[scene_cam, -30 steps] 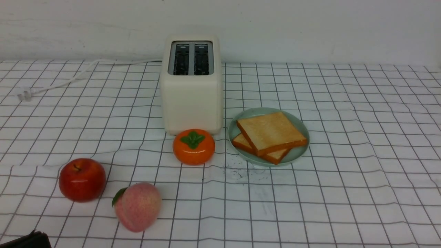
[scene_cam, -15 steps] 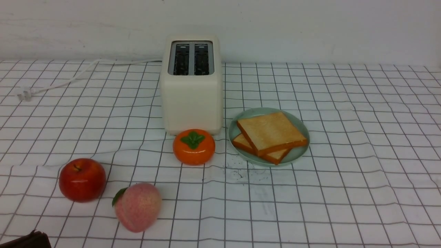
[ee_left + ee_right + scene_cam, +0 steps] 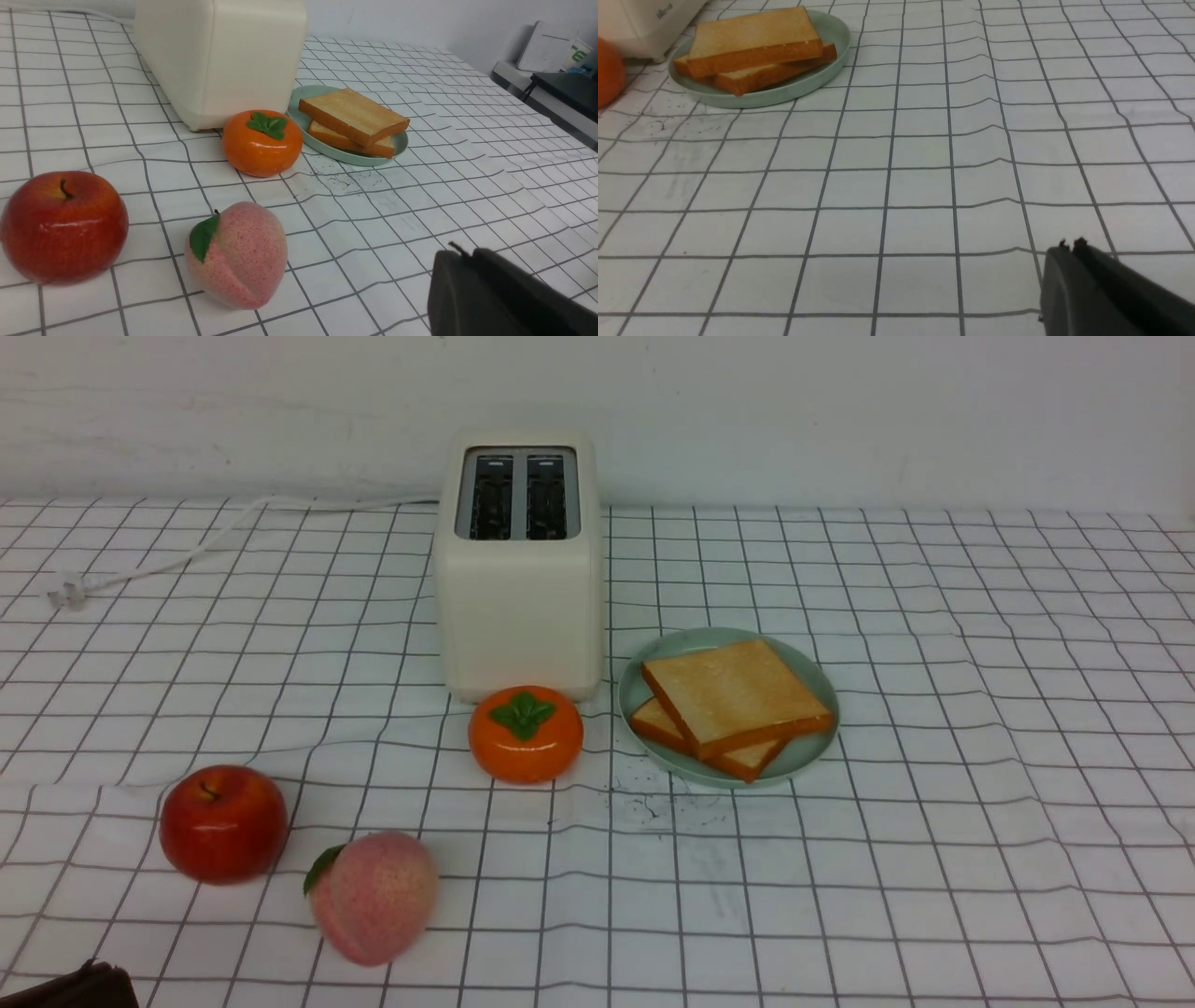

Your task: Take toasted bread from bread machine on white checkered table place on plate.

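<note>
Two slices of toasted bread (image 3: 734,695) lie stacked on the mint-green plate (image 3: 635,693), right of the cream-white bread machine (image 3: 519,607); its two dark slots look empty. The toast (image 3: 353,114) and plate (image 3: 299,100) show in the left wrist view, and the toast (image 3: 754,39) and plate (image 3: 833,32) in the right wrist view. My left gripper (image 3: 462,255) is barely open and empty, well above the white checkered table (image 3: 934,859) near its front left. My right gripper (image 3: 1070,247) is shut and empty, over bare cloth, well away from the plate.
An orange persimmon (image 3: 525,734) sits in front of the toaster, touching or nearly touching it. A red apple (image 3: 223,821) and a peach (image 3: 373,896) lie at front left. The white power cord (image 3: 149,565) trails at back left. Dark crumbs (image 3: 653,798) lie before the plate.
</note>
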